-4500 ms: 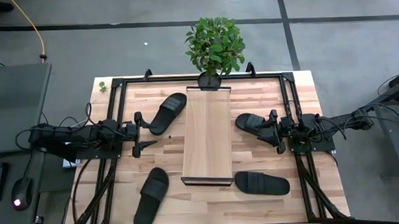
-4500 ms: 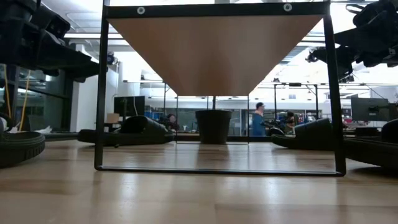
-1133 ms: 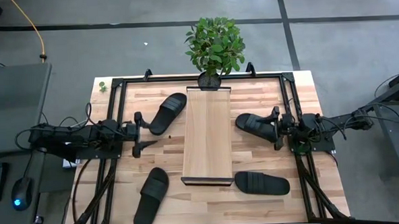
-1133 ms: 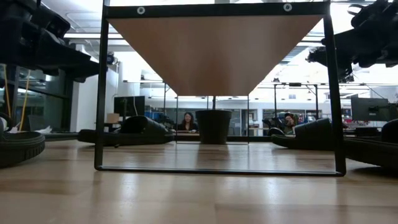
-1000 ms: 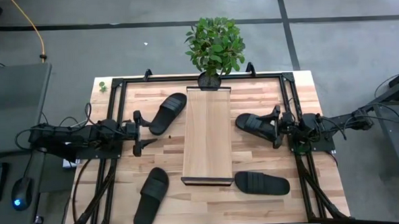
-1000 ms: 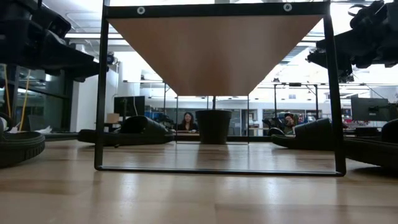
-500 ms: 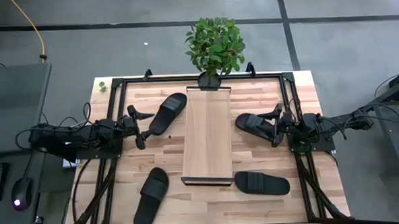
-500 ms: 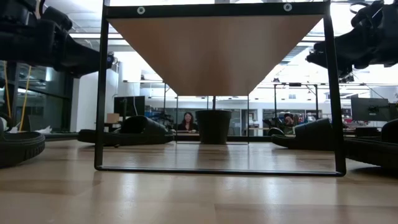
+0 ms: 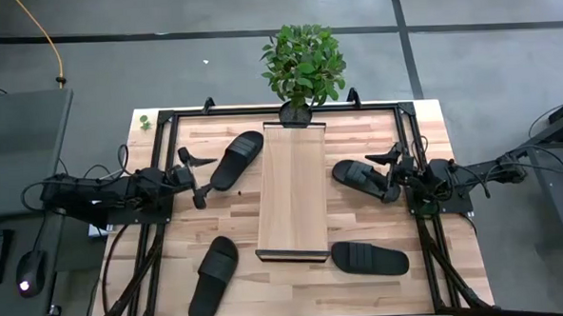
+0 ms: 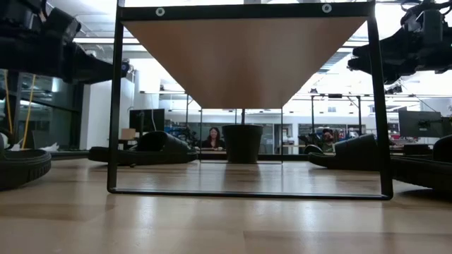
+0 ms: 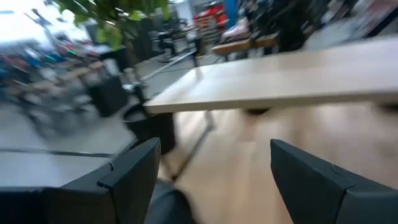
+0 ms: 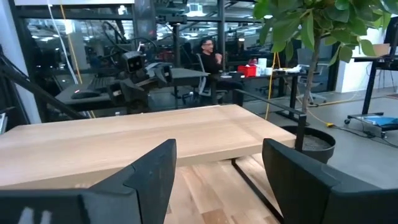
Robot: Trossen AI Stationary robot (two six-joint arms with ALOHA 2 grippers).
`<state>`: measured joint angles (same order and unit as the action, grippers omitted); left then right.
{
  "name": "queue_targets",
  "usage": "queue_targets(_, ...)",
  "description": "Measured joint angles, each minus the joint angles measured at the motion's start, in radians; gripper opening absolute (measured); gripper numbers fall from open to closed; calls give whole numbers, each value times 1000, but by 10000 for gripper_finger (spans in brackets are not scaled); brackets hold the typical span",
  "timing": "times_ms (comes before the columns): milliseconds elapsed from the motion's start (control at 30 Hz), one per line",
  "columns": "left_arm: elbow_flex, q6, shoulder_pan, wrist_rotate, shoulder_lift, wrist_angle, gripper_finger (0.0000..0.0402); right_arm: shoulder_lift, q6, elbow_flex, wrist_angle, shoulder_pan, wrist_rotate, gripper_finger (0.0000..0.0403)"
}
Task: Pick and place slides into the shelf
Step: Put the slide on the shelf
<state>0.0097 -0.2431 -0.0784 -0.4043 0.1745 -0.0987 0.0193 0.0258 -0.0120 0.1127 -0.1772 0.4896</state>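
Several black slides lie sole down on the wooden table: far left (image 9: 236,160), near left (image 9: 213,275), far right (image 9: 358,174) and near right (image 9: 370,259). The shelf (image 9: 291,191), a pale board on a dark frame (image 10: 113,106), stands lengthwise in the table's middle. My left gripper (image 9: 199,179) is open and level at the left edge, angled toward the far-left slide, with nothing between its fingers (image 11: 130,180). My right gripper (image 9: 391,174) is open and level at the right edge, by the far-right slide's heel end, above the tabletop.
A potted plant (image 9: 301,67) stands at the shelf's far end. A dark metal frame (image 9: 166,120) runs along the table's edges. Bare wood lies between the slides and the shelf (image 9: 237,222). People sit at desks in the room beyond (image 10: 213,137).
Both arms have stayed at their edges. My left gripper has swung its fingers toward the table's far edge and the far-left slide, rolling a little. My right gripper has likewise turned slightly toward the far edge. Both stay open; no slide has moved.
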Motion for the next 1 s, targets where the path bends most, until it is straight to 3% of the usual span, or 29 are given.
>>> queue_targets(267, 0, -260, 0, -216, 0, 7, 287, 0, -26, 0, 1, 0, -1, 231)
queue_targets(567, 0, -274, -1, -247, 67, 7, 287, 0, -29, 0, 13, 0, -1, 231)
queue_targets(1000, 0, -296, -1, -338, 286, -213, 287, 0, 7, 0, 30, 0, 14, 231)
